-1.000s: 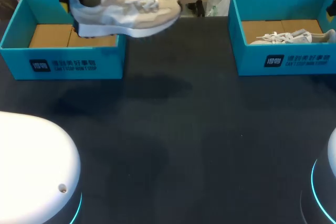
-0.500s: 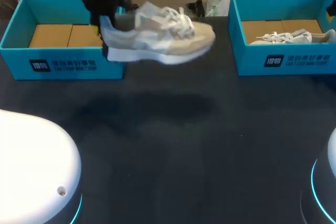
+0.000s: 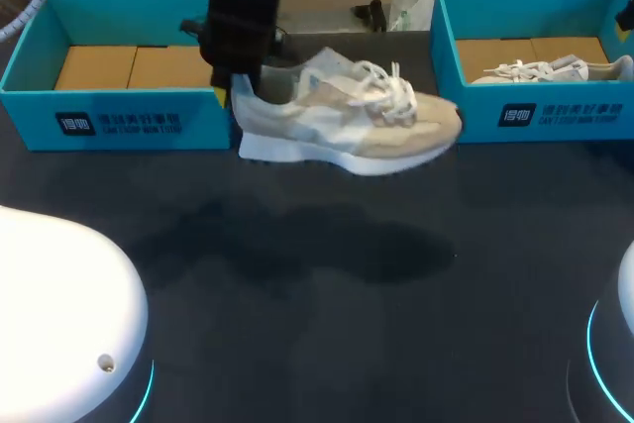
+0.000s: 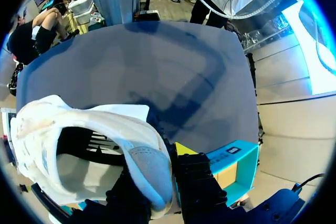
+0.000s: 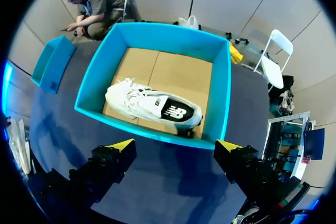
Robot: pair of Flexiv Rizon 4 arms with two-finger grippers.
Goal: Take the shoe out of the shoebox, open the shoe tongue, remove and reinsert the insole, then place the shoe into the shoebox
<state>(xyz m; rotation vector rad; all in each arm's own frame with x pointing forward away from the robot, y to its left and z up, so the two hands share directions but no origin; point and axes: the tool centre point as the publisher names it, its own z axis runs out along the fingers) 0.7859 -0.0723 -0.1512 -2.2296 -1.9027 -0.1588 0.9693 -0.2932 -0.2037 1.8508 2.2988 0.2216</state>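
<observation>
You had the shoe [image 3: 357, 126] aloft by its heel, above the table [image 3: 327, 324] toward 12 o'clock, beside the left shoebox [image 3: 119, 124] at 10 o'clock. Best to have lowered it level, sole flat, at mid-table. Your left gripper [image 4: 163, 190] pinched the heel collar. Your right gripper [image 5: 173, 150] hung wide open and empty over the right shoebox [image 5: 223, 93] at 2 o'clock.

We spot dark print, square logo on left shoebox [image 3: 119, 124] front; same on right shoebox [image 3: 563, 113]; emblem on boxed shoe [image 5: 152, 106].
</observation>
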